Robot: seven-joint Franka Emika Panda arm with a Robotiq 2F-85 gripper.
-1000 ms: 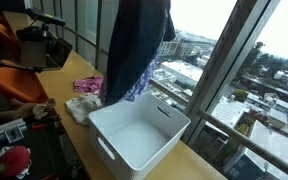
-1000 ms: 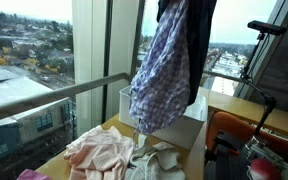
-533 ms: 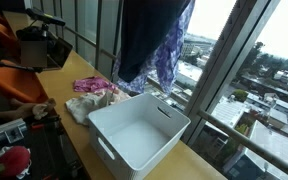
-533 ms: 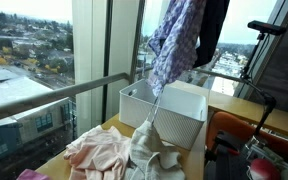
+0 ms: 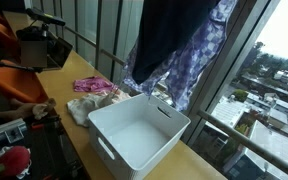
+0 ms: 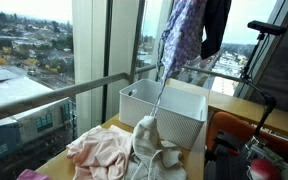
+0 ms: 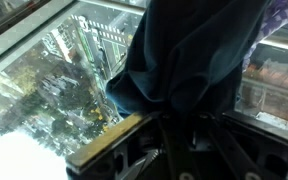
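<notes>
Wrist view puts your gripper (image 7: 179, 135) at the bottom edge of the frame, its jaws pinched on a bunched fold of the garment (image 7: 184, 60). The dark cloth fills the middle of that picture and hides most of the fingers. Behind it you see the window (image 7: 44, 90) glass, with trees and buildings outside.

In both exterior views the garment (image 5: 169, 45) hangs high in the air, clear of the tabletop (image 5: 79, 65). It is dark blue on one face and purple-patterned on the other (image 6: 184, 35). It hangs above the far, window-side edge of the white bin (image 5: 159, 150). The bin stands open at the window edge of the tabletop, and its far wall (image 6: 159, 112) lies right under the cloth.

In an exterior view a thin strand runs from the garment's lower end down past the bin towards the white cloth (image 6: 149, 145). You cannot tell whether the two touch. Just beside that white piece lies a pink cloth (image 6: 104, 150), both heaped on the tabletop next to the bin. The heap (image 5: 92, 90) sits between the bin and the camera (image 5: 39, 45) on the near part of the tabletop.

A railing (image 6: 74, 90) runs inside the glass, close behind the hanging cloth. An orange chair (image 6: 234, 135) stands at the room-side edge of the tabletop.

Your arm itself is hidden by the garment or lies above the top of both exterior views. Only the raised wrist can be judged, held high near the window.
</notes>
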